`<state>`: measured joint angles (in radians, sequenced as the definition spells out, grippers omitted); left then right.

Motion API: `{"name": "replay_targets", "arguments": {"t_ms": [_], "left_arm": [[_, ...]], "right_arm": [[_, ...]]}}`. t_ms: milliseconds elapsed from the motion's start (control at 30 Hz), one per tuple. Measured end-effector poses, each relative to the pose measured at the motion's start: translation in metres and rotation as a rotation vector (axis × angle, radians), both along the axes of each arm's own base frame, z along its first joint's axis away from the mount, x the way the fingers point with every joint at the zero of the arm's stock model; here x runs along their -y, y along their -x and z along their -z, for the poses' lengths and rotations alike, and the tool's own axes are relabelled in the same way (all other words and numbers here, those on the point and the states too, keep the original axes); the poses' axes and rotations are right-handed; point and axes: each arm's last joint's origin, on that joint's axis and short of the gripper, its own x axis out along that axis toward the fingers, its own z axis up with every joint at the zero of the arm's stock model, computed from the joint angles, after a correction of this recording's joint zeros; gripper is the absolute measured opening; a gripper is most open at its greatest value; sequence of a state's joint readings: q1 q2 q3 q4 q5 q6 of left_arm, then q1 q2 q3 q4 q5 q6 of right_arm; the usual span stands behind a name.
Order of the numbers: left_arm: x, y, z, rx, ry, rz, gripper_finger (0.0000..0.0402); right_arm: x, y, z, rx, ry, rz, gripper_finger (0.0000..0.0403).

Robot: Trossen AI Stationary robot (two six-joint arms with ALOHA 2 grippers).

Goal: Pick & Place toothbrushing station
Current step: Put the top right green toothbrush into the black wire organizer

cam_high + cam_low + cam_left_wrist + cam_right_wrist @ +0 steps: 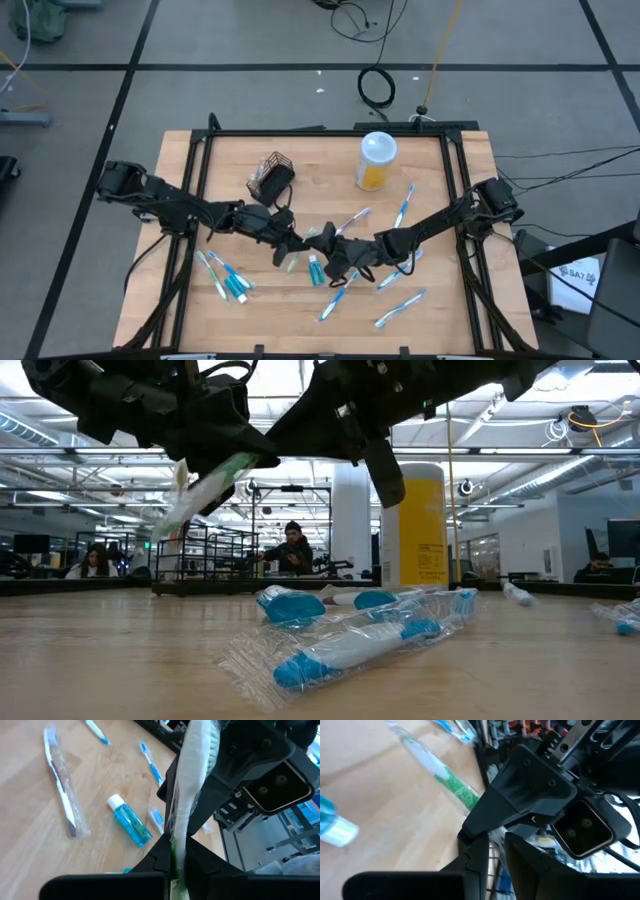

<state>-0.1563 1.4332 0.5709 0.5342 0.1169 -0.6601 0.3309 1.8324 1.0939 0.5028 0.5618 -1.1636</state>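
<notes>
Above the table's middle my left gripper [290,247] is shut on a green-and-white toothbrush [192,780] in a clear wrapper. My right gripper [335,255] faces it from the right. Its fingers [476,857] stand a little apart at the toothbrush's other end. The black wire-mesh basket [272,177] sits at the far left of the table. Blue-and-white toothbrushes [403,205] and teal tubes [237,285] lie scattered on the wood. My left gripper pinches the wrapped toothbrush partway along its handle [178,845] between its two fingers, which lie across it. The toothbrush is lifted clear of the table and tilted, one end [180,510] pointing down to the left. My right gripper: I cannot tell whether its fingers touch the wrapper.
A jar with a white lid and a yellow label [377,160] stands at the far middle. A wrapped blue-and-white toothbrush [350,645] and a teal tube [316,270] lie right under the grippers. More toothbrushes [400,308] lie near the front right. Black rails [320,132] frame the table.
</notes>
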Motion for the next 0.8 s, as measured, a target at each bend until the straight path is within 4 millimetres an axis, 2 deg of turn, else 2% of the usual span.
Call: {"name": "replay_targets", "arguments": {"t_ms": [200, 400, 667, 800], "left_arm": [[-0.005, 0.009, -0.016, 0.04, -0.043, 0.019, 0.0039], [-0.008, 0.021, -0.021, -0.02, -0.113, -0.011, 0.0012], [-0.01, 0.03, -0.039, 0.054, -0.154, -0.033, 0.0027], [-0.013, 0.039, -0.047, 0.07, -0.215, -0.06, 0.0014]], "right_arm": [[-0.003, 0.0, -0.003, 0.011, 0.028, 0.006, 0.0052], [-0.004, 0.002, -0.004, 0.02, 0.04, 0.04, 0.0043], [-0.001, 0.003, -0.006, 0.031, 0.084, 0.109, 0.0045], [-0.002, 0.002, -0.012, 0.099, 0.061, 0.137, 0.0045]]}}
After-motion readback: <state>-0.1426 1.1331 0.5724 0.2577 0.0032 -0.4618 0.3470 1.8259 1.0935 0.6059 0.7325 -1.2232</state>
